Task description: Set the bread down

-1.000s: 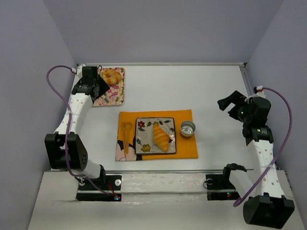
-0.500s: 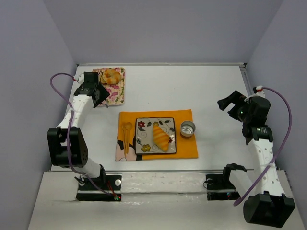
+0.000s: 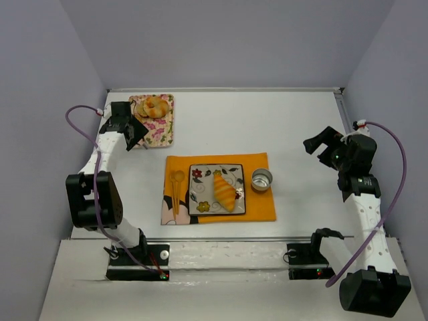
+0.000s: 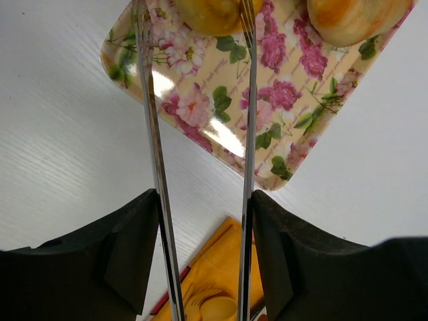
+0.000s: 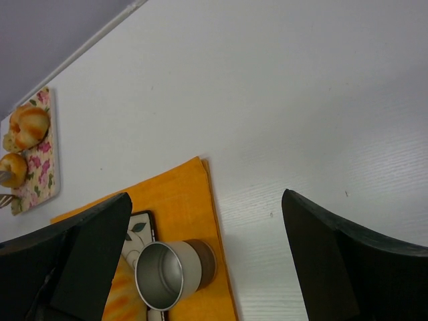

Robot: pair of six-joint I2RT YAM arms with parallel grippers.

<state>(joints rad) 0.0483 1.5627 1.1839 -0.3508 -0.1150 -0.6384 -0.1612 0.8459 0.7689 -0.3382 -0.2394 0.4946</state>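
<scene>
Two golden bread rolls (image 3: 155,107) lie on a floral tray (image 3: 162,134) at the back left. A croissant (image 3: 224,190) lies on a patterned square plate (image 3: 200,200) on an orange mat (image 3: 257,207). My left gripper (image 3: 134,130) is at the tray's near left corner, part open around metal tongs (image 4: 155,154) whose arms stand apart. In the left wrist view the tongs reach up towards one roll (image 4: 207,7); their tips are out of frame. My right gripper (image 3: 319,144) is open and empty above bare table at the right, and also shows in the right wrist view (image 5: 206,195).
A small metal cup (image 3: 261,179) stands on the mat right of the plate. A yellow spoon and fork (image 3: 176,184) lie on the mat's left side. Walls close the table on the left, back and right.
My left gripper has drawn back a little from over the tray towards its near left corner. The right arm has not moved.
</scene>
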